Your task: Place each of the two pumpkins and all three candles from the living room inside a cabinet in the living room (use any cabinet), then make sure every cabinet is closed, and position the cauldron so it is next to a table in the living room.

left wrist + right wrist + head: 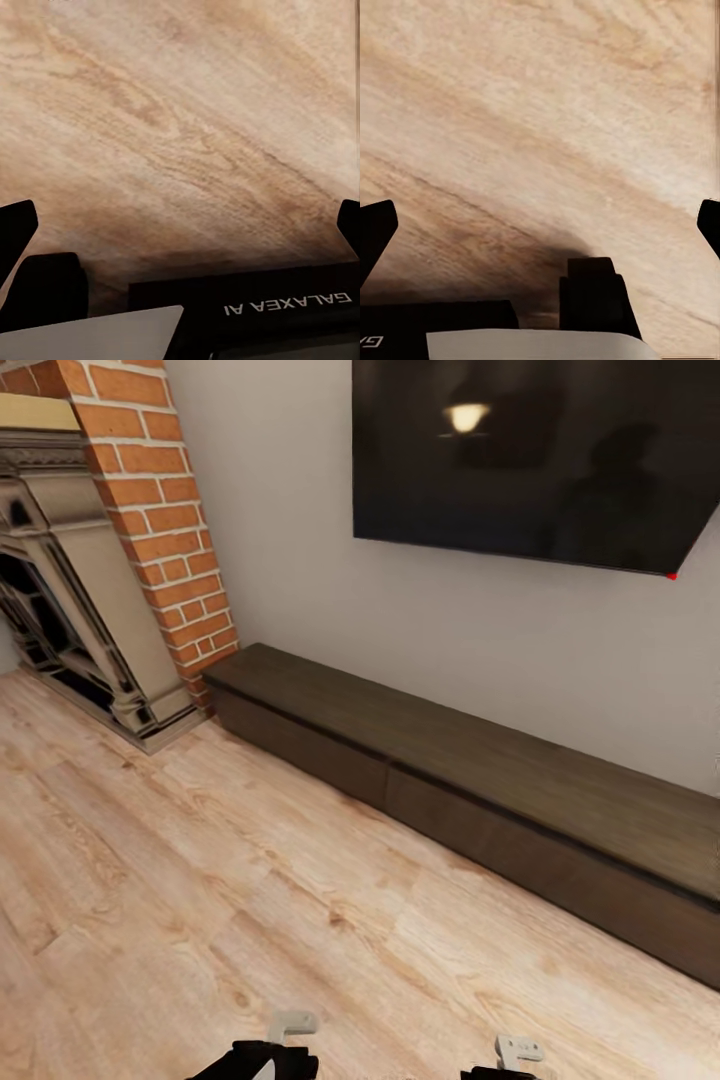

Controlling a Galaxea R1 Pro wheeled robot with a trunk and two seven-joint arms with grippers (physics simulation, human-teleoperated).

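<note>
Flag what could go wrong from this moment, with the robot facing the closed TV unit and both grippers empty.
1. The cabinet has flush, handleless drawer fronts, so an open gripper may slip when pulling one out.
2. The cabinet sits very low on the wood floor; reaching down risks scraping the fingers.
3. The fireplace stands right at the cabinet's end, tightening room there for the base or an arm.

The head camera looks forward and down from standing height across the wooden floor (250,880) toward the cabinet (470,760) at two o'clock and the fireplace (90,590) at ten o'clock. Both wrist cameras face down at close range onto the same floor, the part all three share.
</note>
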